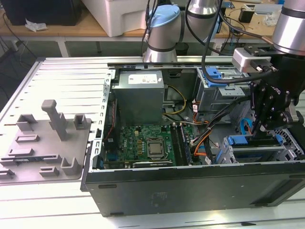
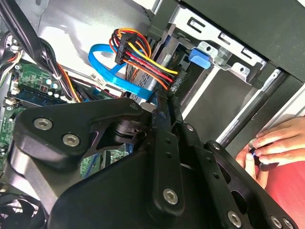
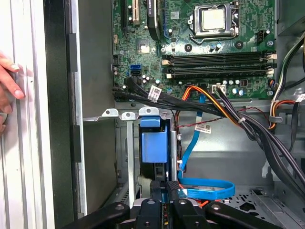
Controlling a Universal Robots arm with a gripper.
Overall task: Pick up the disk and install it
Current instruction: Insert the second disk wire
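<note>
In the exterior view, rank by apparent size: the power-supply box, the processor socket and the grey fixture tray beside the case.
1. Grey fixture tray
2. Power-supply box
3. Processor socket
The tray lies somewhat nearer the camera, but its lead looks clear.

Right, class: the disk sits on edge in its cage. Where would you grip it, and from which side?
Probably the disk by its exposed narrow edge, at the blue bracket, coming straight down through the case's open side. The cage walls cover its broad faces, leaving only that edge free. A blue cable lies close by.
</note>
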